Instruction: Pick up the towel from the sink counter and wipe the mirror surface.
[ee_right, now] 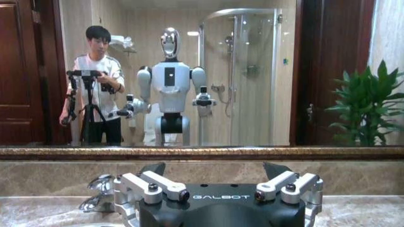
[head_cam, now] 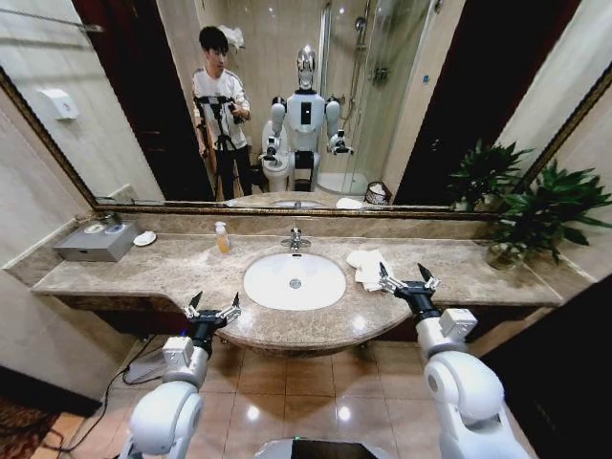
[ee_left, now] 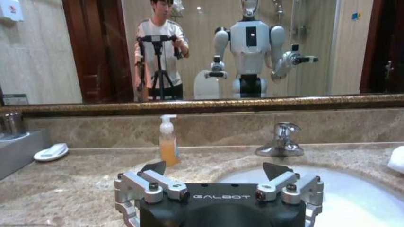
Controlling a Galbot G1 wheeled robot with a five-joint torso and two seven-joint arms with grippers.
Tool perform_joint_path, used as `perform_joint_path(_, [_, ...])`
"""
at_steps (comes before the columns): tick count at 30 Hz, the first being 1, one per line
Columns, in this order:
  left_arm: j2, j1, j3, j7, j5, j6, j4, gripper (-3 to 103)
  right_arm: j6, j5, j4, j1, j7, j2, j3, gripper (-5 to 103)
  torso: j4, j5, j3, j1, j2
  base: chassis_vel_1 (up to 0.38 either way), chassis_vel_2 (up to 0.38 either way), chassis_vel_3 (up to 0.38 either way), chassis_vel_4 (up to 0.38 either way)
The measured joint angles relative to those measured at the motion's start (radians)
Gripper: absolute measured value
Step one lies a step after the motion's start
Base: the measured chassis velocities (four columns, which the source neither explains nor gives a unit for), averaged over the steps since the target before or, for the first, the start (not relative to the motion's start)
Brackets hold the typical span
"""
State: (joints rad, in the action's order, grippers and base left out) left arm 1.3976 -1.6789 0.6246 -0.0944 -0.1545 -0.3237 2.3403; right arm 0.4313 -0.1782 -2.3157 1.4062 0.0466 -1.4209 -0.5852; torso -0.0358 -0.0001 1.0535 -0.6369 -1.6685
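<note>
Small white terry towel (head_cam: 364, 267) lies crumpled on the long beige-brown marble sink counter (head_cam: 124, 273), just right of the oval white basin (head_cam: 294, 281) and touching nothing else. Right gripper (head_cam: 408, 280) hovers at the counter's front edge, just beside the towel's near-right corner, jaws wide open, holding nothing. Left gripper (head_cam: 212, 306) sits at the front edge left of the basin, also spread open & empty.

Chrome tap (head_cam: 295, 239) stands behind the basin; orange soap pump bottle (head_cam: 222, 237) to its left. Further left: small white round dish (head_cam: 144, 238) and a grey box tray (head_cam: 96, 241), contents too small to tell. Green potted plant (head_cam: 535, 215) at the counter's right end.

Wide bronze-framed wall mirror (head_cam: 430, 96) runs above the backsplash, nothing btwn it & the grippers except basin, towel, tap and bottle.
</note>
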Motion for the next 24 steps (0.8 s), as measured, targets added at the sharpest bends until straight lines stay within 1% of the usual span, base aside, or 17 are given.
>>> perform_joint_path(12, [0.0, 0.0, 0.0, 0.0, 0.0, 0.0, 0.0, 100, -0.001, -0.001, 0.01, -0.002, -0.009, -0.003, 0.01, 100, 0.0001, -0.0001, 0.0, -0.001, 0.0, -0.091, 0.075, 0.093, -0.081])
perform_joint_path(17, [0.0, 0.0, 0.0, 0.0, 0.0, 0.0, 0.0, 100, 0.008, -0.004, 0.025, -0.01, -0.011, 0.012, 0.009, 100, -0.0001, 0.0, 0.0, -0.001, 0.0, -0.053, 0.076, 0.078, -0.086])
perform_joint_path(21, [0.0, 0.0, 0.0, 0.0, 0.0, 0.0, 0.0, 100, 0.03, -0.011, 0.069, -0.029, -0.024, 0.032, 0.009, 100, -0.0002, -0.0002, 0.0, 0.0, 0.0, -0.069, 0.071, 0.063, -0.041])
perform_joint_path(24, [0.0, 0.0, 0.0, 0.0, 0.0, 0.0, 0.0, 100, 0.06, -0.022, 0.136, -0.067, -0.035, 0.068, 0.008, 100, 0.0, 0.0001, 0.0, -0.001, 0.0, 0.0, 0.0, 0.0, 0.0])
